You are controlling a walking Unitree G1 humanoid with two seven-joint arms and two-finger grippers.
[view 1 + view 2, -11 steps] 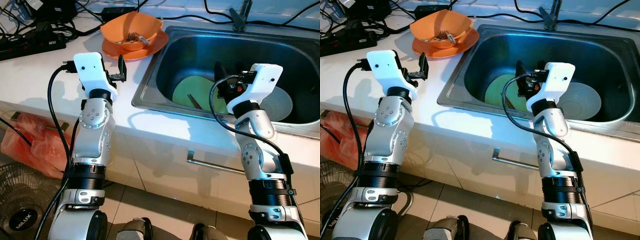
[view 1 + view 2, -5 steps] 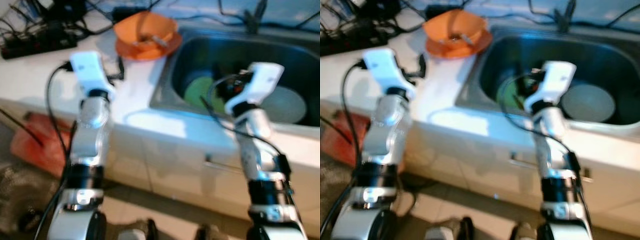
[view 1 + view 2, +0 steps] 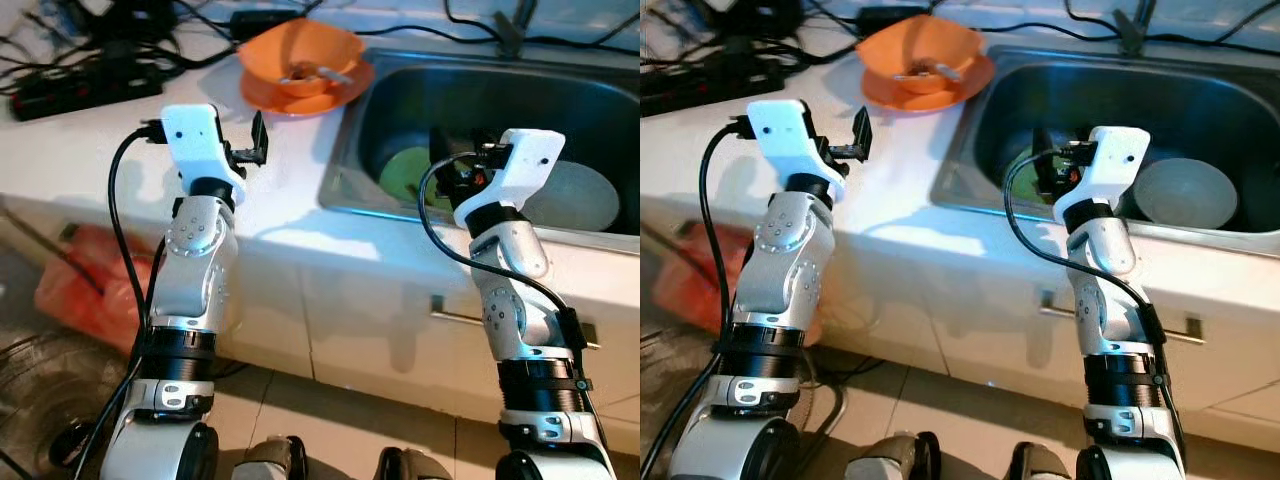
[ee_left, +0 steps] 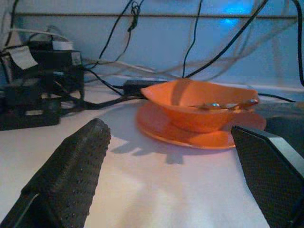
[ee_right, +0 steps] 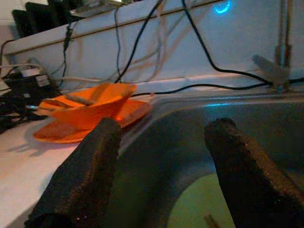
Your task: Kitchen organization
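1. Grippers first: left gripper raised over the white counter, fingers spread wide with nothing between them.
2. Right gripper poised at the near rim of the sink, its 2 fingers also apart and empty.
3. Straight ahead of the left gripper, near but not touching: orange bowl stacked on an orange plate, just beside the sink's left edge.
4. Inside the bowl: cutlery, hard to identify, lying roughly crosswise to the left gripper's line of reach.
5. Down in the sink, below and beyond the right gripper: green plate with what looks like chopsticks across it, and a white plate beside it toward the right.
6. Key relation, as a judgement: left arm nearer the orange stack, right arm nearer the 2 plates in the sink; either pickup calls for a forward and downward reach.
7. Farther back on the counter: black power strip and tangled cables, well apart from both grippers.
8. Beyond the sink: base of a tap.
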